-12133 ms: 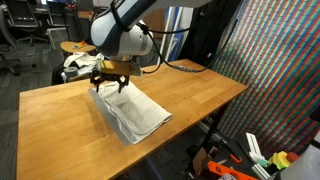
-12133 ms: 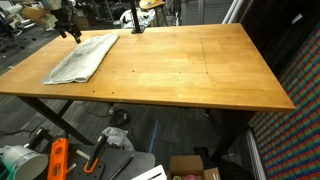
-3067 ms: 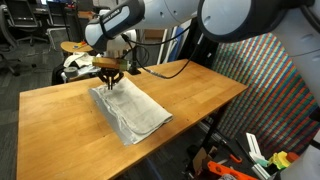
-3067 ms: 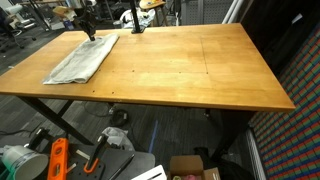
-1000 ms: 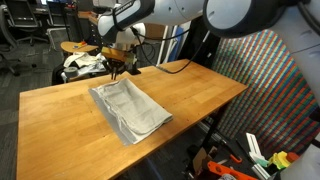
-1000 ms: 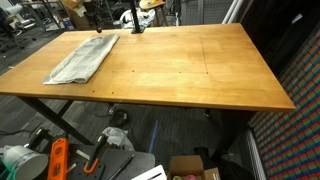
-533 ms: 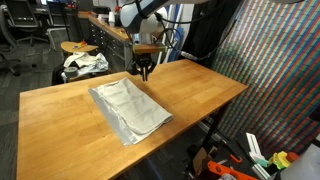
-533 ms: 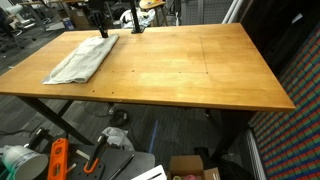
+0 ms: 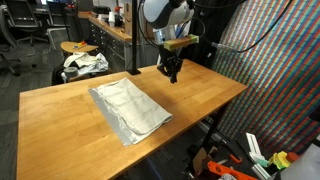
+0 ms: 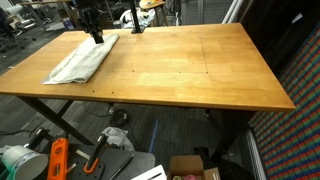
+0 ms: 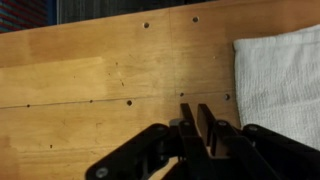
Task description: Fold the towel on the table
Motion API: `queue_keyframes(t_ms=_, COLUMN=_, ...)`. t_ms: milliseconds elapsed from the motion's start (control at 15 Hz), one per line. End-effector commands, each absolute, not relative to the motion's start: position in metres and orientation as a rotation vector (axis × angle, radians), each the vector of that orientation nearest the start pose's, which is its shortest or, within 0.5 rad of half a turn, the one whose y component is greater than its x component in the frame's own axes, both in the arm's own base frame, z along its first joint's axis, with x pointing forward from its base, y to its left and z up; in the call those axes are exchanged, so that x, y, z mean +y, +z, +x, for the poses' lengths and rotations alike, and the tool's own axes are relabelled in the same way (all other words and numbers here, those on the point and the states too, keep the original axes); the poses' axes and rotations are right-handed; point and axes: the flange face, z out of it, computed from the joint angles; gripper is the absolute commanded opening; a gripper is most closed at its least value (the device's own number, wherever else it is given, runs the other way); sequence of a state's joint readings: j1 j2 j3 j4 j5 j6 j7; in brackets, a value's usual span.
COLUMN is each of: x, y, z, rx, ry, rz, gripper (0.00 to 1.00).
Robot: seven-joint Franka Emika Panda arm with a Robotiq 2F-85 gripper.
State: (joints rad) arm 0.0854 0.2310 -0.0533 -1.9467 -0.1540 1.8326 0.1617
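The towel [image 9: 130, 110], a pale grey-white cloth, lies spread flat on the light-brown wooden table [image 9: 60, 135], near one end of it in the second exterior view [image 10: 82, 58]. My gripper [image 9: 172, 72] hangs well above the bare wood beside the towel's far corner, clear of the cloth. In the wrist view its two dark fingers [image 11: 195, 110] stand almost together with only a thin slit between them and nothing in it. The towel's woven edge [image 11: 285, 85] fills the right of that view. The gripper [image 10: 97, 36] also shows at the towel's far end.
A round wooden stool with a white-and-dark fabric bundle [image 9: 82, 60] stands behind the table. A colourful patterned panel [image 9: 275, 70] rises at one side. In front of the table lie an orange tool [image 10: 57, 160] and a cardboard box [image 10: 190, 167]. Small holes dot the tabletop [image 11: 129, 102].
The gripper has swung away from above the towel's far edge, along the table's back side to bare wood beside the cloth. The towel has not moved.
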Motion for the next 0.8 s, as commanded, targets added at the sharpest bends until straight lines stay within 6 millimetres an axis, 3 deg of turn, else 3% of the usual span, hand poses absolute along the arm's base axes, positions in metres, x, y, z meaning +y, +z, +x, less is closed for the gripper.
queue_keyframes(t_ms=0, x=0.012, y=0.374, z=0.521, rx=0.000, ry=0.546, rz=-3.251, gripper=0.33)
queue_keyframes(t_ms=200, x=0.027, y=0.395, z=0.504, rx=-0.060, ry=0.573, rz=-3.211, gripper=0.51)
queue_keyframes(t_ms=400, x=0.040, y=0.408, z=0.490, rx=-0.075, ry=0.744, rz=-3.157, gripper=0.74)
queue_keyframes(t_ms=600, x=0.036, y=0.395, z=0.490, rx=-0.016, ry=1.087, rz=-3.166, gripper=0.97)
queue_keyframes(t_ms=733, x=0.028, y=0.387, z=0.486, rx=-0.038, ry=1.278, rz=-3.096, gripper=1.00)
